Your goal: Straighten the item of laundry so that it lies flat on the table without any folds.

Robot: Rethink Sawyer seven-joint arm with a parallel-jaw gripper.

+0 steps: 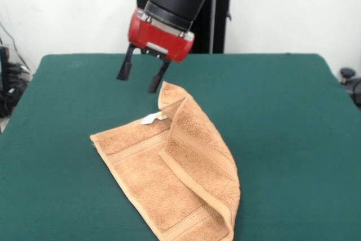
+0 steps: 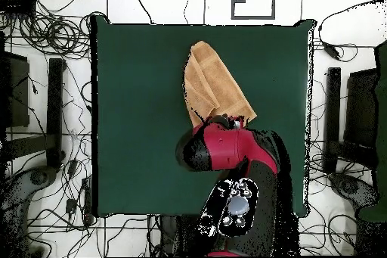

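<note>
The orange-tan terry towel (image 1: 175, 173) lies on the green table (image 1: 62, 139), folded over itself: its right part is doubled across the middle, with one corner pointing up toward the far side. A small white tag (image 1: 153, 118) shows near that corner. In the overhead view the towel (image 2: 212, 81) lies in the table's (image 2: 136, 119) upper middle. My gripper (image 1: 142, 76) hangs open and empty well above the table, just beyond the towel's far corner, not touching it. In the overhead view the arm (image 2: 223, 149) hides the gripper and the towel's nearest part.
The robot pedestal (image 1: 214, 21) stands behind the table's far edge. Cables (image 2: 45, 35) and equipment lie on the floor round the table. Green table shows on both sides of the towel.
</note>
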